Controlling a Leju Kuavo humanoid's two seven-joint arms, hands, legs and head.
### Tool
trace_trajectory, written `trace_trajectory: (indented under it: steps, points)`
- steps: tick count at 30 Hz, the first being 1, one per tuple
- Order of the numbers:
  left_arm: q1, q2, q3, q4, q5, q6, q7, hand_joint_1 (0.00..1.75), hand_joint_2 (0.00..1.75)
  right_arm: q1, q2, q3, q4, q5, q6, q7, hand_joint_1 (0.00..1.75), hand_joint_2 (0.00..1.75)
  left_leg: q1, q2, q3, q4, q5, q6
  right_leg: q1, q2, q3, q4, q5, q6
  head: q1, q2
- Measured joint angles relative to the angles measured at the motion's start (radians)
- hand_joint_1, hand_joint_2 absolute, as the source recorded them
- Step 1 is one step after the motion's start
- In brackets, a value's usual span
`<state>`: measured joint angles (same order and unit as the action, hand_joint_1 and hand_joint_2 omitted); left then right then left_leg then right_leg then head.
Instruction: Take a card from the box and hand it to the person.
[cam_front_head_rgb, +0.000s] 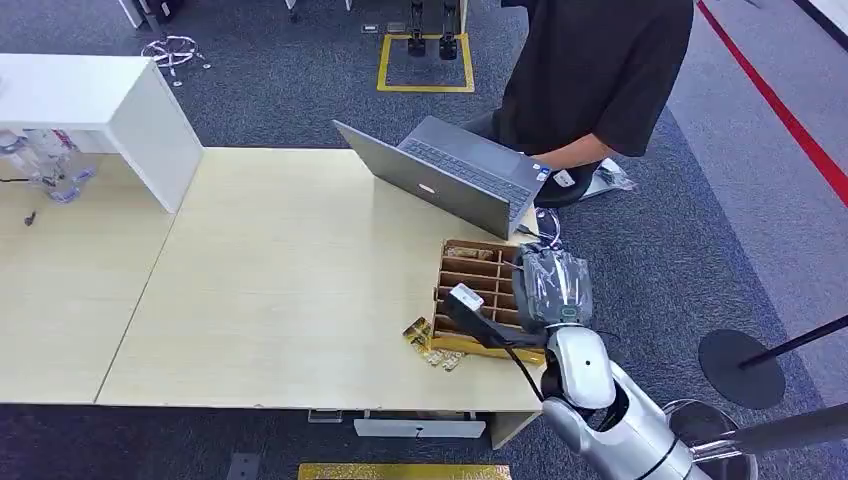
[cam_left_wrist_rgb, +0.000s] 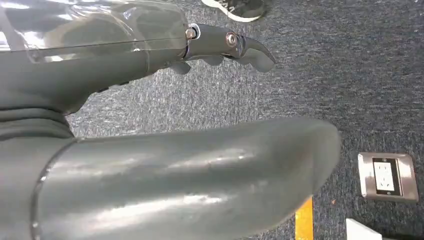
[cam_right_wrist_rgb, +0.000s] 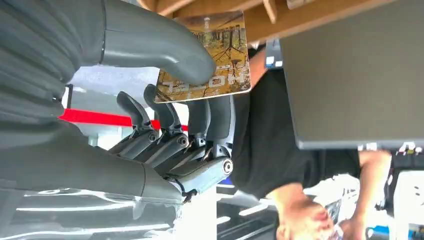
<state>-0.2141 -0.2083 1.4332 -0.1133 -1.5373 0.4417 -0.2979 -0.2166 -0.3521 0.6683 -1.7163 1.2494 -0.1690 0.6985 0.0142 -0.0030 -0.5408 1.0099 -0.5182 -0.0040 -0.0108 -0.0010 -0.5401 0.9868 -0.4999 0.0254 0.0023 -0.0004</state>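
Card pinched at the box, person across the laptop

The right hand (cam_right_wrist_rgb: 165, 115) has a card (cam_right_wrist_rgb: 212, 55) pinched between its thick thumb (cam_right_wrist_rgb: 155, 47), pressed on the printed face, and the darker fingers (cam_right_wrist_rgb: 200, 120) curled up behind it. The card's free end points away from the fingertips toward the wooden box (cam_front_head_rgb: 478, 290), and it looks to be already out of the box, clear above the dividers. Its long axis runs roughly along the thumb, out past the fingertips.

In the head view the right hand (cam_front_head_rgb: 552, 288) sits over the box's right side. The person (cam_front_head_rgb: 600, 70) lies beyond the fingertips, past the box and the open laptop (cam_front_head_rgb: 440, 180), with a forearm resting just beside the laptop's far corner. So the hand-over seems to run onward in the direction the card's free end points, and the card is already lifted clear of the compartments.

The left hand (cam_left_wrist_rgb: 150, 140) hangs over carpet, fingers loosely extended and holding nothing; it is well apart from box and person, so the right hand is the nearer one
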Motion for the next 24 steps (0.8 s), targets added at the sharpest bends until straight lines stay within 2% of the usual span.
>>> trace_trajectory:
  steps: [4, 6, 13, 19, 24]
  points:
    - [0.0, 0.0, 0.0, 0.0, 0.0, 0.0, 0.0, 0.0, 0.0, 0.0, 0.0, 0.0, -0.002, 0.001, 0.0, 0.0, 1.47, 1.75, 0.0, 0.0, 0.0, 0.0, 0.0, 0.0, 0.0, 0.0, 0.0, 0.0, 0.0, 0.0, 0.0, 0.0]
    - [0.001, 0.0, 0.008, 0.0, 0.0, 0.0, -0.003, 0.0, 0.0, 0.0, -0.003, -0.023, -0.07, 0.016, 0.0, 0.0, 1.5, 1.75, 0.0, 0.0, 0.0, 0.0, 0.0, 0.0, 0.0, 0.0, 0.0, 0.0, 0.0, 0.0, 0.0, 0.0]
    - [0.003, 0.003, 0.024, 0.0, 0.0, -0.001, -0.003, 0.0, 0.0, -0.01, -0.02, -0.066, -0.114, -0.007, -0.006, 0.0, 1.52, 1.75, 0.0, 0.0, 0.0, 0.0, 0.0, 0.0, 0.0, 0.0, 0.0, 0.0, 0.0, 0.0, 0.0, 0.0]
    - [0.004, 0.006, 0.024, 0.0, 0.0, -0.002, 0.005, 0.0, 0.0, -0.01, -0.055, -0.137, -0.127, -0.018, 0.003, 0.0, 1.43, 1.75, 0.0, 0.0, 0.0, 0.0, 0.0, 0.0, 0.0, 0.0, 0.0, 0.0, 0.0, 0.0, 0.0, 0.0]
    - [0.004, 0.008, 0.024, 0.0, 0.0, -0.003, 0.008, 0.0, 0.0, -0.011, -0.088, -0.199, -0.133, -0.027, 0.029, 0.0, 1.45, 1.75, 0.0, 0.0, 0.0, 0.0, 0.0, 0.0, 0.0, 0.0, 0.0, 0.0, 0.0, 0.0, 0.0, 0.0]
